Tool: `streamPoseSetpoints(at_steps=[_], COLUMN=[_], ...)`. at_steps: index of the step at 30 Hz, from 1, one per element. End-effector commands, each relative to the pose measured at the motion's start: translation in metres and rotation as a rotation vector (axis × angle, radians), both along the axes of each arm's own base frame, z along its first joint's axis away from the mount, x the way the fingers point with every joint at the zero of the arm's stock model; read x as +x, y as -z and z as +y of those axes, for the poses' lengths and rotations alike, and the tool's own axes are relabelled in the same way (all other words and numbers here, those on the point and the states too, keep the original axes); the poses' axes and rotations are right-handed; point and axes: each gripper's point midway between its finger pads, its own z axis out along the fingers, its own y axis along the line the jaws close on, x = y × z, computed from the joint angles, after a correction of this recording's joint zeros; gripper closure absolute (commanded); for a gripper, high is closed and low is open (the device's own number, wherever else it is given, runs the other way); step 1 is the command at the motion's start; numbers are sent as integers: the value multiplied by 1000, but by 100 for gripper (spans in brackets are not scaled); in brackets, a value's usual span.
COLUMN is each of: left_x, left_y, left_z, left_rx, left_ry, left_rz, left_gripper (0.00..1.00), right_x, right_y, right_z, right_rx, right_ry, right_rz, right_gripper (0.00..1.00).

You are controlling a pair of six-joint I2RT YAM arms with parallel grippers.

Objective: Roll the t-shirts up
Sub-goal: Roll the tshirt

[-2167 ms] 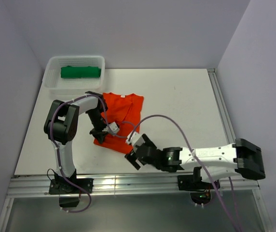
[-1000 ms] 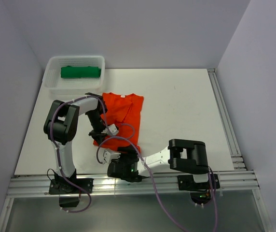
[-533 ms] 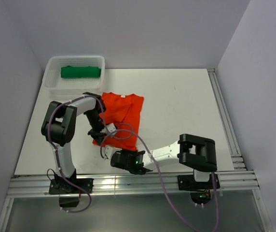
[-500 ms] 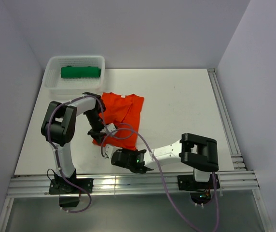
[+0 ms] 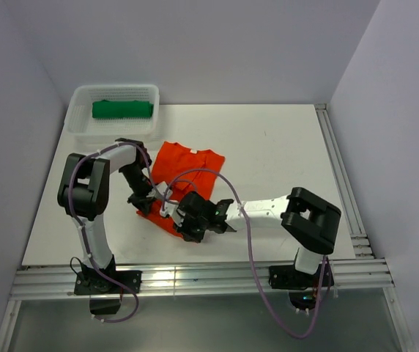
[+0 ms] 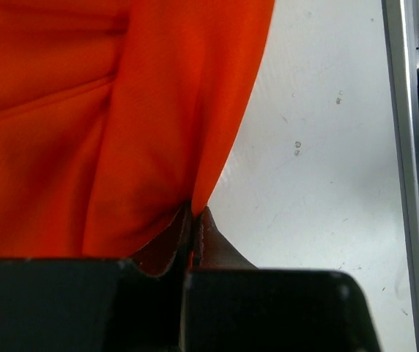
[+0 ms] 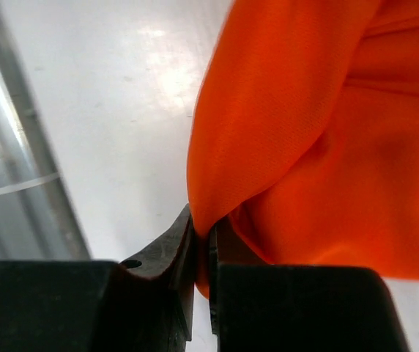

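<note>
The orange-red t-shirt [image 5: 190, 167] lies on the white table left of centre, its near edge lifted and folded back. My left gripper [image 5: 146, 204] is shut on that hem at the near-left corner; in the left wrist view cloth [image 6: 121, 132] hangs from the closed tips [image 6: 195, 213]. My right gripper [image 5: 187, 224] is shut on the near-right corner, and the right wrist view shows the orange fabric [image 7: 319, 125] pinched between its fingertips [image 7: 202, 227]. The green t-shirt [image 5: 122, 109] lies rolled in the white mesh basket [image 5: 78, 130] at the back left.
The metal rail [image 5: 195, 279] runs along the table's near edge, and another rail [image 5: 338, 176] lines the right side. The right arm's cable [image 5: 217, 176] loops over the orange-red t-shirt. Grey walls close off the back and both sides.
The right gripper has shut on the shirt's near edge and moved away from the rail, towards the shirt's middle. The left gripper has moved only a little. The near hem is lifted and the shirt looks about as long as before.
</note>
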Motion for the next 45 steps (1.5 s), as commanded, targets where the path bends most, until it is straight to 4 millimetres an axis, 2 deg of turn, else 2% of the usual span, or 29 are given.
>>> streamPoseSetpoints(at_steps=[1, 3, 8, 13, 17, 21, 22, 28, 30, 32, 35, 39, 40, 42, 43, 45], left_x=[9, 13, 22, 33, 37, 43, 43, 46, 52, 56, 59, 63, 68, 66, 72, 66], left_y=[-16, -18, -16, -19, -20, -23, -24, -31, -38, -43, -45, -50, -56, -57, -65, -64], left_z=[8, 14, 23, 19, 17, 15, 15, 8, 4, 3, 3, 2, 1, 3, 2, 5], left_rx=[-9, -1, 21, 15, 22, 20, 18, -30, -71, -88, -87, -118, -138, -151, -170, -177], left_ry=[10, -2, -15, -17, -7, -8, -5, -8, -24, -42, -49, -71, -81, -88, -84, -81], left_rz=[-60, -73, -82, -105, -117, -134, -138, -164, -184, -201, -206, -234, -280, -309, -374, -408], left_gripper=[100, 100, 100, 100, 100, 100, 100, 100, 91, 85, 78, 75, 75, 73, 72, 72], right_x=[-39, -37, -51, -54, -61, -70, -65, -67, -68, -65, -66, -69, -69, -70, -71, -73], right_y=[0, 0, 1, 2, 11, 6, 4, 2, 5, 9, 5, 8, 14, 15, 15, 11], right_z=[-5, -6, -6, -5, -7, -9, -4, -6, -9, -9, -9, -8, -8, -6, -5, -3], right_rx=[32, 38, 67, 96, 107, 163, 204, 237, 227, 209, 229, 230, 222, 224, 246, 265], right_ry=[-87, -87, -113, -79, -45, -27, -33, 6, 17, 35, 34, 39, 44, 55, 35, 44], right_rz=[292, 336, 511, 693, 827, 965, 943, 983, 982, 956, 959, 1002, 1018, 1053, 1059, 1096], right_gripper=[100, 100, 100, 100, 100, 100, 100, 100, 100, 100, 100, 100, 100, 100, 100, 100])
